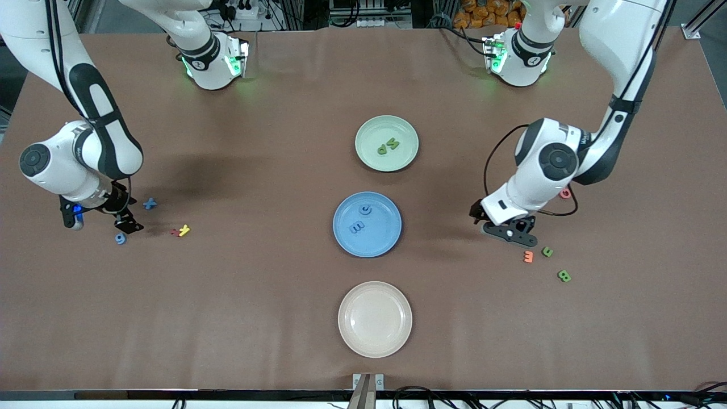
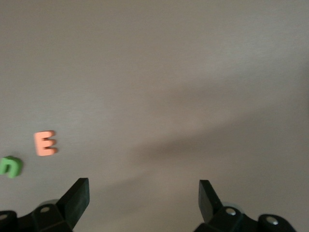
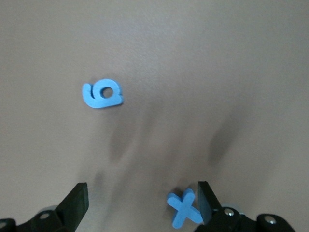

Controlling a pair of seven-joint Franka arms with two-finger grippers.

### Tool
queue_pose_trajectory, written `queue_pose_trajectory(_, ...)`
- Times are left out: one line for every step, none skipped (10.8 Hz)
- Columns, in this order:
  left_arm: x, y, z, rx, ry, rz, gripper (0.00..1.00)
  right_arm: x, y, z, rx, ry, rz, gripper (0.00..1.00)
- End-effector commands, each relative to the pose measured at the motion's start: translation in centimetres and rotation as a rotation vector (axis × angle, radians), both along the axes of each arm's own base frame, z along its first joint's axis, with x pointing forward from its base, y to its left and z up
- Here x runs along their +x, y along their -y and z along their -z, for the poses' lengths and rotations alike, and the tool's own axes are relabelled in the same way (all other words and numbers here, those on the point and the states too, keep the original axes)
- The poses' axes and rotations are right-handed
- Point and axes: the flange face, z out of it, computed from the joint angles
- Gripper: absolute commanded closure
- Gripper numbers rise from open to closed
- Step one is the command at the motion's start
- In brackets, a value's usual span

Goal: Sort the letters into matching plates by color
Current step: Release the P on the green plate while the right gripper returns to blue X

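At the left of the front view, the right gripper (image 3: 140,203) hangs low over the brown table (image 1: 238,307), jaws spread and empty; a blue X (image 3: 183,209) lies just inside one fingertip, a blue 9 (image 3: 102,94) ahead of them. The left gripper (image 2: 144,200) is likewise parted, with an orange E (image 2: 46,143) and a green n (image 2: 10,166) off to one side. Between the grippers, the blue plate (image 1: 392,244) and green plate (image 1: 366,156) each hold two matching letters.

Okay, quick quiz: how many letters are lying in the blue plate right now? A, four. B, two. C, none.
B: the front view shows two blue letters in the blue plate, while a blue X and a blue 9 lie on the table near the right gripper, toward the right arm's end.
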Motion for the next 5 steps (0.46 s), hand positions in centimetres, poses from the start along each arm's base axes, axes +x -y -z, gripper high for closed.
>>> queue_pose_trajectory(-0.6,-4.0,-0.5,0.06,-0.005,0.052,0.0,-2.1,-0.9,-1.2,0.026,0.011,0.031,0.0)
queue_pose_trajectory(-0.2,-6.0,-0.3,0.073,-0.005,0.062,0.0,-2.6,-1.2,-1.2,0.031,0.007,0.029,0.0)
queue_pose_trajectory(0.0,-6.9,-0.2,0.081,-0.005,0.08,0.0,-2.9,-1.5,-1.3,0.034,0.004,0.027,0.0)
queue_pose_trajectory(0.1,-7.7,-0.1,0.086,-0.007,0.073,0.0,-3.4,-1.5,-0.9,0.037,-0.005,0.03,0.0)
queue_pose_trajectory(0.1,-8.1,-0.1,0.089,-0.008,0.076,0.0,-3.8,-1.7,-0.6,0.033,-0.005,0.025,0.0)
